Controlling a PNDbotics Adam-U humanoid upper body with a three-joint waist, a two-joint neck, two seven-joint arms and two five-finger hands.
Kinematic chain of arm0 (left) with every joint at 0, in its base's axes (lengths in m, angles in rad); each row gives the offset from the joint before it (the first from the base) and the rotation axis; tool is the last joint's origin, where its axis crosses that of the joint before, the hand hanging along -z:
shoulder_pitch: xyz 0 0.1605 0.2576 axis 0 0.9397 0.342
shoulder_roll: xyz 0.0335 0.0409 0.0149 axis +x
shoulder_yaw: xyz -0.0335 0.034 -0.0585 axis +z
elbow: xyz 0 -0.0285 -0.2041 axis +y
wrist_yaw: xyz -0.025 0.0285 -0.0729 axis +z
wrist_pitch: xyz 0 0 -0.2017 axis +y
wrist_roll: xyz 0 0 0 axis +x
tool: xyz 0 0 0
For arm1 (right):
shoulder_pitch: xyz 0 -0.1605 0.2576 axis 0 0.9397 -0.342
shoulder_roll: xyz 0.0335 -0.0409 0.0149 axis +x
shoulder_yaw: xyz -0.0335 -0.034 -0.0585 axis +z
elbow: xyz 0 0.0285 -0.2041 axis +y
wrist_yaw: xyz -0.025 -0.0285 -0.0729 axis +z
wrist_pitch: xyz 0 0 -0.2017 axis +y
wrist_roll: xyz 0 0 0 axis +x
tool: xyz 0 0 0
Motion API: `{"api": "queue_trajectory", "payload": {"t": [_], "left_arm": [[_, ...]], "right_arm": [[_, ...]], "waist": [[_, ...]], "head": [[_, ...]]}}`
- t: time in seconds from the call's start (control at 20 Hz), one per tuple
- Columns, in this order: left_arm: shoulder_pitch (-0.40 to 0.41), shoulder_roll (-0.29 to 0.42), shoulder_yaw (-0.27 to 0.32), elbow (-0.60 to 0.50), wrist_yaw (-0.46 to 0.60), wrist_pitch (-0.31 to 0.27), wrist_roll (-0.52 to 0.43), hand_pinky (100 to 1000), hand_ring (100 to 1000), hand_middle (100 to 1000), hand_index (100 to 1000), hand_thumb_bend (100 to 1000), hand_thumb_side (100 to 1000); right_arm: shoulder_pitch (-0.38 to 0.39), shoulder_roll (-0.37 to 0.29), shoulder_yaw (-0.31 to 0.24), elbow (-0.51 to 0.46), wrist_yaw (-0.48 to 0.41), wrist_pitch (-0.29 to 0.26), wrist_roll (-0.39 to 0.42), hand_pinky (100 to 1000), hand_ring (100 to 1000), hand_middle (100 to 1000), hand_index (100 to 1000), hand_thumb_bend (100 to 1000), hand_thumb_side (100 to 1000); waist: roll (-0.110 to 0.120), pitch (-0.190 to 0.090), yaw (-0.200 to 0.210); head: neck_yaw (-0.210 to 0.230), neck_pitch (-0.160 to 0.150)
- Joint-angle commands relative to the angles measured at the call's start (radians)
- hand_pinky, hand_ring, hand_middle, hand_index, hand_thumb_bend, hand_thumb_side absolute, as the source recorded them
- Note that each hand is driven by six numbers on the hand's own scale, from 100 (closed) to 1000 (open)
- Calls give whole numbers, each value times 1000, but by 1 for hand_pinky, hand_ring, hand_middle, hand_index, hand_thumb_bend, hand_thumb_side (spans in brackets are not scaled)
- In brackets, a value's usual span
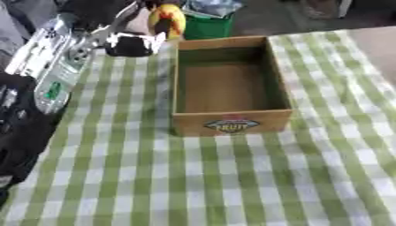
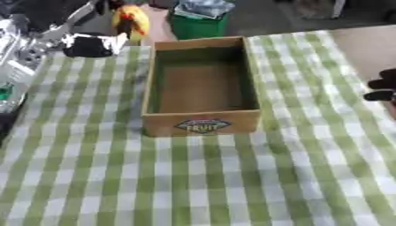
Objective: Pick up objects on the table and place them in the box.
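A cardboard box (image 1: 232, 121) with a fruit label on its front wall stands open on the green-and-white checked tablecloth (image 1: 193, 176); nothing shows inside it. My left arm reaches in from the left to the table's far edge. There my left hand (image 1: 130, 45) is curled round a yellow and orange object (image 1: 169, 20), held just beyond the box's far left corner. What the object is I cannot make out. Only the dark fingers of my right hand (image 2: 381, 89) show, at the right edge, straight and holding nothing.
A green bin (image 1: 207, 25) stands on the floor behind the table, past the box. My left arm's silver and black links (image 1: 50, 70) lie along the table's left side. Bare cloth spreads in front of the box and to its right.
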Motion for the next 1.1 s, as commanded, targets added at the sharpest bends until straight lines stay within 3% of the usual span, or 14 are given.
{"api": "queue_trajectory", "payload": {"t": [0.05,0.2,0.4,0.65,0.9,1.1], "left_arm": [[-25,8,15,25,-15,-11,55,323,476,515,650,100,444],[-32,-1,16,51,-24,-14,102,337,481,524,662,100,455],[-53,-80,23,129,-18,-53,153,347,491,534,672,100,474],[-74,-173,48,244,-76,-110,217,345,486,531,670,100,471],[-90,-209,61,345,-132,-143,286,345,485,530,669,100,475],[-87,-223,49,402,-186,-152,274,365,514,534,682,100,509]], "right_arm": [[-8,-28,-8,-15,-8,-6,2,564,627,614,769,100,551],[-14,-28,-9,-15,-9,-9,1,566,629,615,769,100,553],[-56,-29,2,-15,-31,-17,14,566,629,615,770,100,551],[-73,-28,4,-15,-53,-16,27,567,630,616,769,100,551],[-89,-25,9,-15,-69,-18,40,567,630,616,770,100,553],[-95,-24,14,-15,-79,-17,50,567,630,616,770,100,553]], "waist": [[-4,-24,-2],[-4,-20,-9],[11,-1,-76],[13,4,-99],[12,10,-124],[11,11,-131]], "head": [[4,-11],[19,-12],[72,-19],[86,-19],[106,-23],[110,-23]]}}
